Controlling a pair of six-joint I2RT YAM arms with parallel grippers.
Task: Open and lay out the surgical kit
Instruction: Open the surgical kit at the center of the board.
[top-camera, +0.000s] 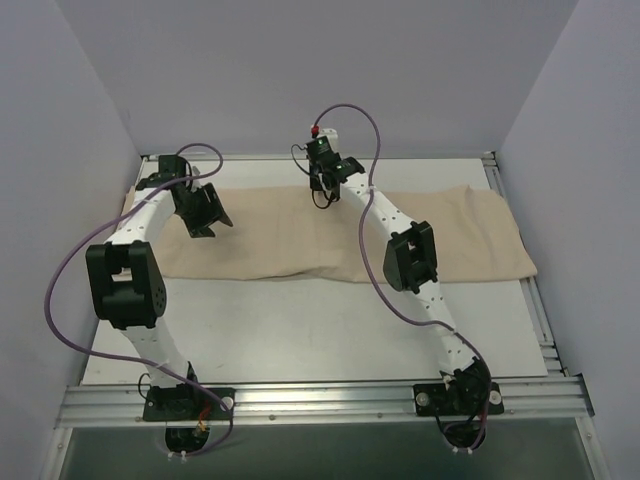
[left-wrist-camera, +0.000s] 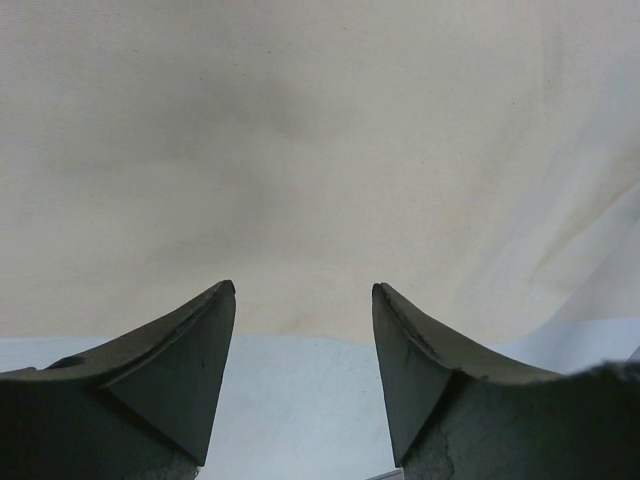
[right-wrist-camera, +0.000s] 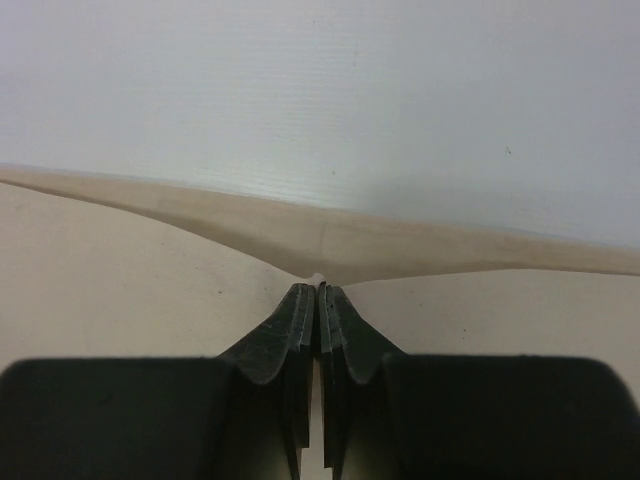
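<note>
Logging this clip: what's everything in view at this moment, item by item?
wrapping cloth: one, beige, folded into a long strip across the far half of the table; nothing showing on top of it
steel tray, forceps: none visible in any view
table: one, white top
rail: one, silver metal, along the near edge
walls: pale grey, on three sides
cables: two, purple, one looping along each arm
left arm, right arm: white with black joints, based on the rail
left gripper: black, open, over the cloth's left end
right gripper: black, shut, pinching up the cloth's edge at its far middle
</note>
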